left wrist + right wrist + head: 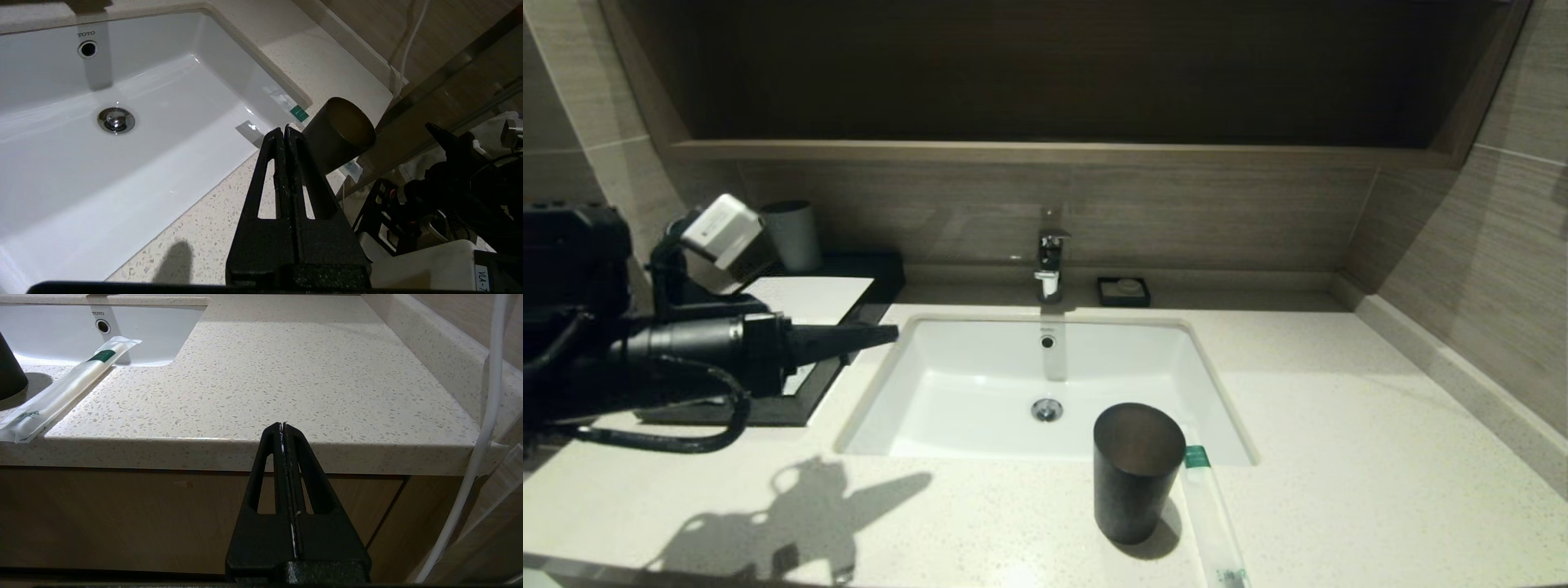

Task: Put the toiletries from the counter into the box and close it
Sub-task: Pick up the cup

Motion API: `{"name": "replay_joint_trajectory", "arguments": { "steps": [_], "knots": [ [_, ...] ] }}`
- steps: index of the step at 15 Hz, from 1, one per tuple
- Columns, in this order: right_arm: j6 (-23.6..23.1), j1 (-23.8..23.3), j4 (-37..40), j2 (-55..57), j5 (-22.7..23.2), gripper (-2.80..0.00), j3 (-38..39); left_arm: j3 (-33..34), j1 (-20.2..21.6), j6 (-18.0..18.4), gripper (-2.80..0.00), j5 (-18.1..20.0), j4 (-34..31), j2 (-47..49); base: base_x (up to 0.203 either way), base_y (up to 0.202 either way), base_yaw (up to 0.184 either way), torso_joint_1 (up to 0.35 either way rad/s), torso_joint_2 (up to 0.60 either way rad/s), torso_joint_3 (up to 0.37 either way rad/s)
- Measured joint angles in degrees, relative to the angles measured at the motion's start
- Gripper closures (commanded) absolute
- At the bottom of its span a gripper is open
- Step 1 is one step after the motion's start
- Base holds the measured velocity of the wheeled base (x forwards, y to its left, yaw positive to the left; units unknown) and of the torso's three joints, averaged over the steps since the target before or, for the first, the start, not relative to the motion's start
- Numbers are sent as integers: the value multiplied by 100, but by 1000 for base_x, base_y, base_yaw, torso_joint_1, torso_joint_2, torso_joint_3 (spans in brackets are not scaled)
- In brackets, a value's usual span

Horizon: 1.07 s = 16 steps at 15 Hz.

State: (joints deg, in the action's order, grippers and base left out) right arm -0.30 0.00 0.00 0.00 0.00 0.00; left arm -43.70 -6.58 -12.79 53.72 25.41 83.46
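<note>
Long translucent white plastic sachet (1213, 523) just beside dark cylindrical cup (1137, 472), left claw (892, 332) closed, empty, well apart from cup

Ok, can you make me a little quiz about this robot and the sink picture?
1. True or false: the left end effector holds a sachet.
2. Where does the sachet lie? A) inside the sink B) on the counter, beside the dark cup C) on the box
3. Fill in: the right end effector hangs in front of the counter's ____ edge.

Key: 1. False, it is shut and empty, over the sink's left rim. 2. B. 3. Front.
</note>
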Motion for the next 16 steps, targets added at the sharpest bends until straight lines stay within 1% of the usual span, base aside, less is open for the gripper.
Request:
{"name": "replay_joint_trajectory", "arguments": {
  "steps": [2, 4, 7, 8, 10, 13, 15, 16],
  "knots": [
    [-2, 0, 0, 0, 0, 0, 0, -203, -218, -5, 0, 2, -33, 185, 0, 0, 0, 0, 0, 0],
    [0, 0, 0, 0, 0, 0, 0, -476, -437, -36, 0, -42, -353, 323, 0, 0, 0, 0, 0, 0],
    [0, 0, 0, 0, 0, 0, 0, -1334, -699, -344, 0, -186, -1417, 490, 0, 0, 0, 0, 0, 0],
    [0, 0, 0, 0, 0, 0, 0, -1700, -787, -481, 0, -327, -1854, 568, 0, 0, 0, 0, 0, 0],
    [-2, 0, 0, 0, 0, 0, 0, -2473, -1023, -673, 0, -731, -2761, 771, 0, 0, 0, 0, 0, 0],
    [-1, 0, 0, 0, 0, 0, 0, -3452, -1445, -773, 0, -1383, -4150, 1193, 0, 0, 0, 0, 0, 0],
    [0, 0, 0, 0, 0, 0, 0, -3891, -1677, -788, 0, -1750, -4794, 1471, 0, 0, 0, 0, 0, 0],
    [-2, 0, 0, 0, 0, 0, 0, -4104, -1751, -785, 0, -1854, -5065, 1592, 0, 0, 0, 0, 0, 0]
  ]
}}
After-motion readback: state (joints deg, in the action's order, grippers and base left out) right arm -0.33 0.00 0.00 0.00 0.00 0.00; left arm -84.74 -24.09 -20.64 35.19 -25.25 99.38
